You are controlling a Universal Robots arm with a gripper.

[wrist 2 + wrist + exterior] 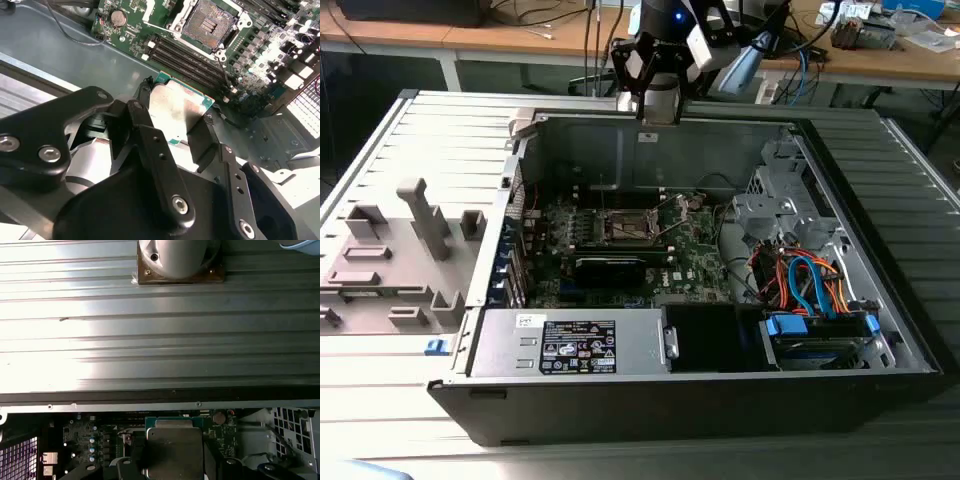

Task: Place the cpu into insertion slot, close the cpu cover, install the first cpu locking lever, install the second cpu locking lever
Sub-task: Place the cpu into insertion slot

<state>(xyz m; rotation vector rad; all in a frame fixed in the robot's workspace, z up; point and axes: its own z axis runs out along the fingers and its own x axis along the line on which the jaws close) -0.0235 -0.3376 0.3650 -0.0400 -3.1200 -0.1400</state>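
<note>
A ribbed silver desk (390, 400) carried an open computer case (700, 395). Just beside the case, on the exterior view's left, sat grey plastic stands (395, 255) and a small blue piece (437, 346).

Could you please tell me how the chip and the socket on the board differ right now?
The chip has a plain silver-grey top; the socket shows a brownish contact field. The chip is held in the end effector; the socket sits on the board, uncovered and empty. Both are small and square.

Brushed silver metal w/ dull sheen on cpu (175, 107) top; jaws matt blk; table (150, 340) ribbed shiny metal.
</note>
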